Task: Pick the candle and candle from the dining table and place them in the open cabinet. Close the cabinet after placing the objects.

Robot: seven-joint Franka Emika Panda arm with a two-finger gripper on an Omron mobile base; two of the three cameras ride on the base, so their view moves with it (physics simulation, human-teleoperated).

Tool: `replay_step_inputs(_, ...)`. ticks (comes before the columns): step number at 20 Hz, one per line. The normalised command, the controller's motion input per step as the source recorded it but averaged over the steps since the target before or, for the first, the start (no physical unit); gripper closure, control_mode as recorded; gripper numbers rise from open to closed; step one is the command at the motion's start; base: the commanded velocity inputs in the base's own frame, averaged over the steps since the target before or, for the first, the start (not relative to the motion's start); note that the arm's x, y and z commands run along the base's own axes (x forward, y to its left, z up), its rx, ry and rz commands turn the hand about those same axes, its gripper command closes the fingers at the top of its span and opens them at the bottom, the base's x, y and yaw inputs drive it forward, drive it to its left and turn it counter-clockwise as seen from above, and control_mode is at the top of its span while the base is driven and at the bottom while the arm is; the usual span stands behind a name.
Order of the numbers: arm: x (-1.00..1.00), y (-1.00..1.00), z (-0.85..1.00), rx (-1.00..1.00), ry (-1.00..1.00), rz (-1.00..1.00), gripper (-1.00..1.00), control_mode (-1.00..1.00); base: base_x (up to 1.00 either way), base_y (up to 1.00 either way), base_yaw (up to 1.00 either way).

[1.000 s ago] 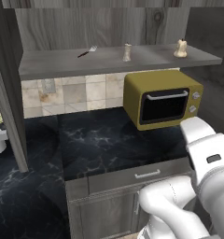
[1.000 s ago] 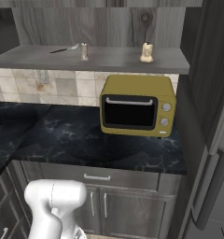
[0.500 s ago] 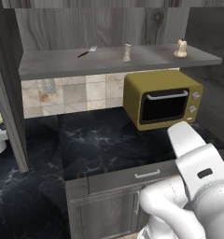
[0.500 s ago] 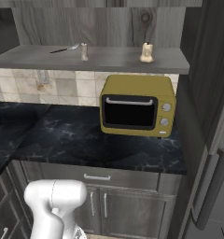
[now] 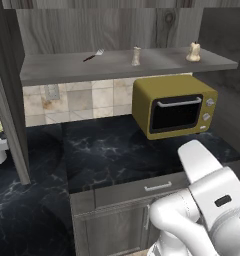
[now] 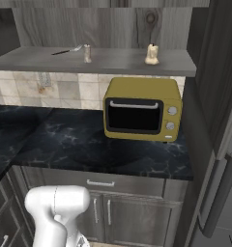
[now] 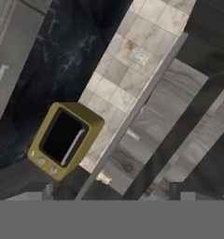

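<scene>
A cream, lumpy candle (image 5: 193, 52) stands at the right end of the open cabinet's grey shelf (image 5: 57, 68); the right base view shows the same candle (image 6: 152, 54) on that shelf (image 6: 40, 60). A slimmer pale upright piece (image 5: 136, 56) stands mid-shelf, too small to identify. In the hand view my gripper (image 7: 112, 193) is open with nothing between its fingertips (image 7: 47, 190), well back from the shelf, looking at the candle (image 7: 103, 177) and the slimmer piece (image 7: 132, 135). The dining table is out of view.
A yellow microwave (image 5: 174, 105) sits on the black marbled counter (image 5: 107, 155) under the shelf. A small utensil (image 5: 93, 54) lies on the shelf's left part. The cabinet's open doors stand at the left (image 5: 9, 100) and right (image 6: 222, 72). Drawers (image 6: 101, 183) are below the counter.
My arm's white link has sunk and shifted left in the left base view. The things on the shelf have stayed put, and the gripper has stayed open.
</scene>
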Motion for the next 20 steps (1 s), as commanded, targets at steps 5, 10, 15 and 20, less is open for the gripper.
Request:
replay_step_inputs(5,-0.19,0.12,-0.09,0.0,-0.06,0.1,-1.0,-1.0,0.0,0.0,0.0)
replay_step_inputs(10,-0.16,0.18,-0.1,0.0,-0.04,0.12,-1.0,-1.0,0.0,0.0,0.0)
replay_step_inputs(15,-0.1,0.16,-0.11,0.0,-0.05,0.12,-1.0,-1.0,0.0,0.0,0.0)
replay_step_inputs(20,0.0,0.13,-0.17,-0.03,-0.06,0.1,-1.0,-1.0,0.0,0.0,0.0)
